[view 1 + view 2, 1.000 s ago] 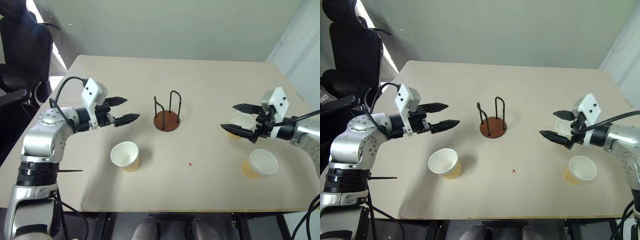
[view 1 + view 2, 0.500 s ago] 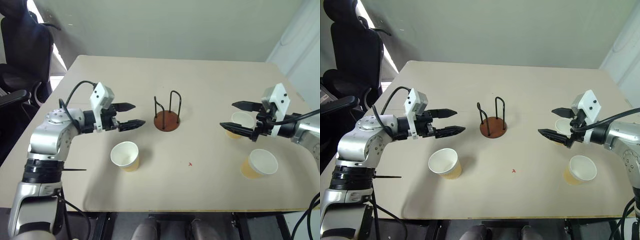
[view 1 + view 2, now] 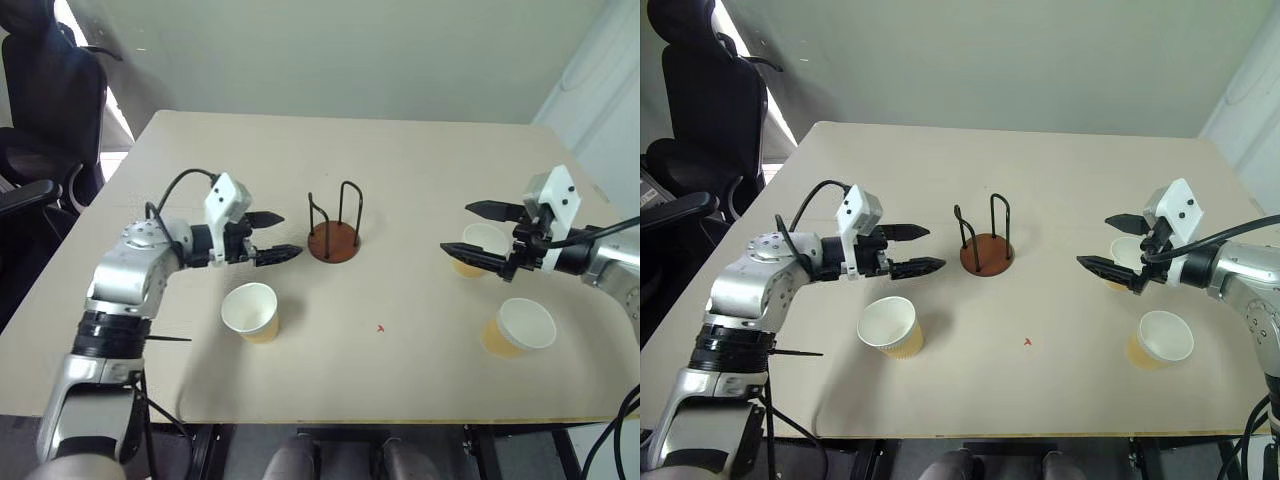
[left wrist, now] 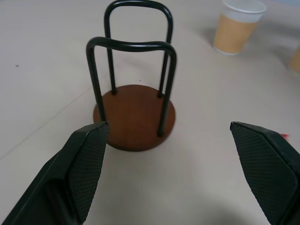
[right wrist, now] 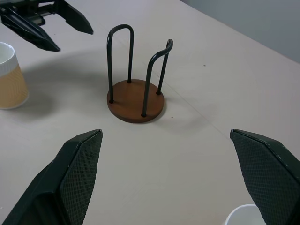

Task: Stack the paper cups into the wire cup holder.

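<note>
standing near the middle of the tan table (image 3: 420,160), the wire cup holder (image 3: 334,232) has a round reddish-brown base and two thin black wire loops that go straight up. nothing sits inside it.

three paper cups are on the table, all upright with the open end up. one paper cup (image 3: 250,311) is on the left, nearer than the holder and well apart from it. a second paper cup (image 3: 519,327) is on the right near side. the third paper cup (image 3: 482,246) is on the right too, a bit farther back than the second one.

the left gripper (image 3: 276,236) is up off the table, just left of the holder, and it points at the holder. its two black fingers are spread wide and hold nothing. in the left wrist view the holder sits between the two fingers (image 4: 87,161), a little way ahead of them, not touching.

the right gripper (image 3: 478,232) is on the right side, well apart from the holder, and points left toward it. its fingers are spread wide too, with nothing in them. it hangs in front of the third cup; you cannot tell if it touches the cup.

a black chair (image 3: 45,95) stands off the far left corner of the table.
</note>
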